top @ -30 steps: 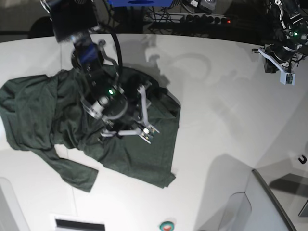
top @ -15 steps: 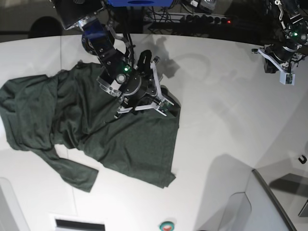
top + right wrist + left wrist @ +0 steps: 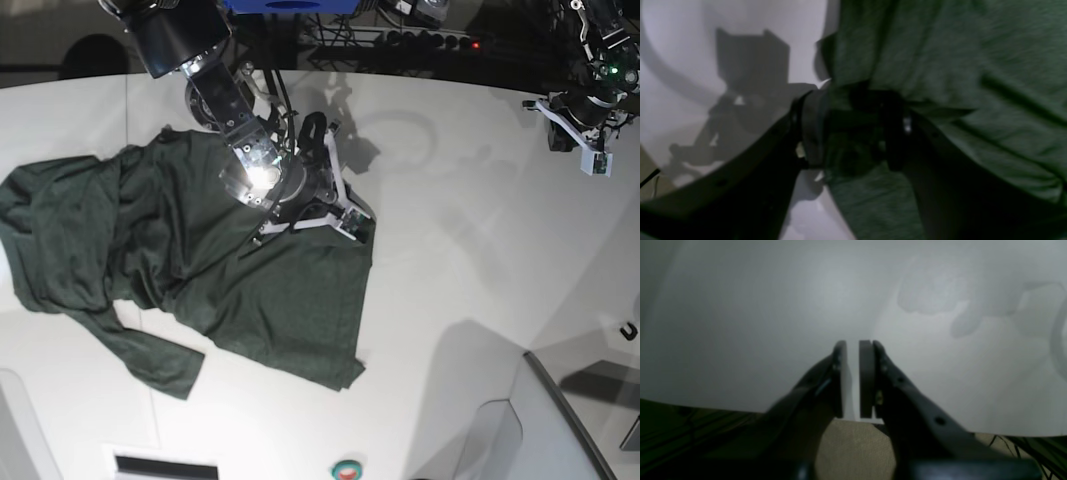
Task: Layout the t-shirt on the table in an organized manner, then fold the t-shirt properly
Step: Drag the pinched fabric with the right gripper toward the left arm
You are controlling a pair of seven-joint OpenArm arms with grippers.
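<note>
My dark green t-shirt [image 3: 200, 270] lies rumpled on the white table [image 3: 470, 250], long axis left to right. The right gripper [image 3: 345, 203] is down at its right-hand edge, still part open. The left gripper [image 3: 590, 150], nearly clenched and empty, hovers well apart.

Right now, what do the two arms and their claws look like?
Both are black arms with pale grey bracketed claws. The right claw sits below a joint glaring white; a black cable loops along that arm. The left claw has a green light above it. Close up, its pads are flat and dark.
</note>
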